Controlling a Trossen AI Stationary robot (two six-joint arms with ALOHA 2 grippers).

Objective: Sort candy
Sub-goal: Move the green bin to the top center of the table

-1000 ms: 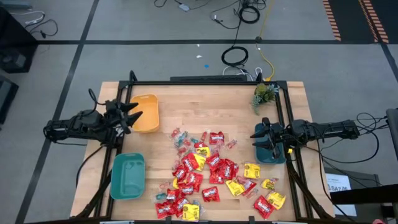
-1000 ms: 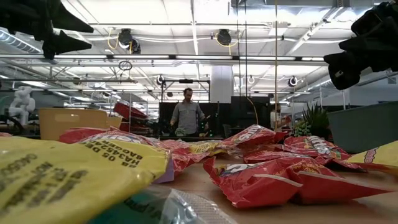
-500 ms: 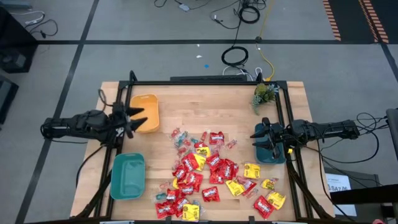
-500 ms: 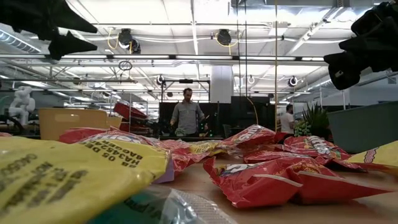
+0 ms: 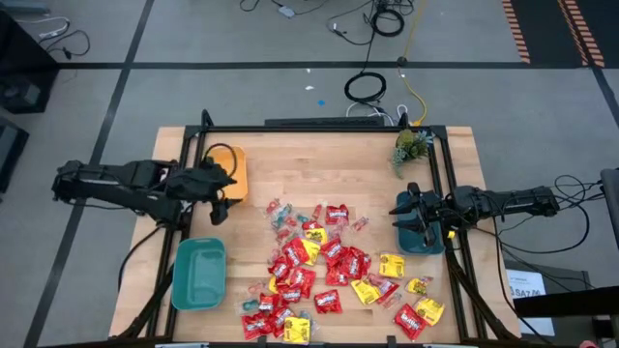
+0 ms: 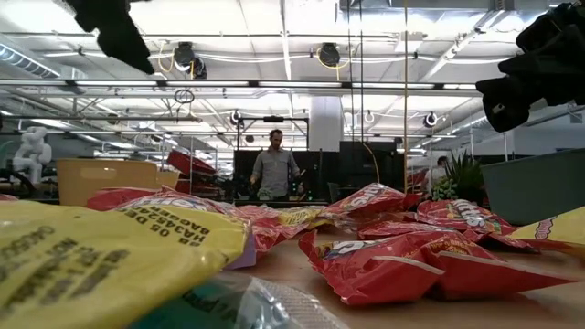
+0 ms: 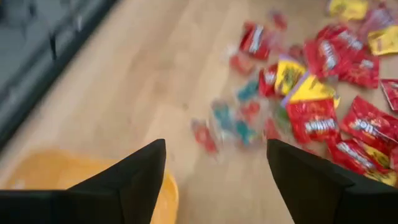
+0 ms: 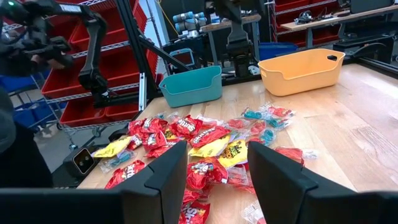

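The candy [image 5: 329,271] lies in a loose heap of red and yellow packets and tiny clear-wrapped pieces on the wooden table, toward its near right part; it also shows in the left wrist view [image 7: 311,93] and the right wrist view [image 8: 199,143]. My left gripper [image 5: 223,193] hangs open and empty above the near right corner of the yellow bin [image 5: 232,166], tipped down toward the candy [image 7: 214,155]. My right gripper [image 5: 399,215] waits open and empty, level, at the table's right edge over a dark teal bin [image 5: 426,242].
A teal bin [image 5: 198,274] stands at the near left, and a small green plant [image 5: 411,145] at the far right corner. A black frame rail [image 5: 319,127] runs around the table. A person [image 6: 274,169] stands in the room beyond.
My left gripper has sunk a little and gone toward the table's right, out over the yellow bin's corner, and has tipped from level to slanting down at the candy. Its fingers stay open.
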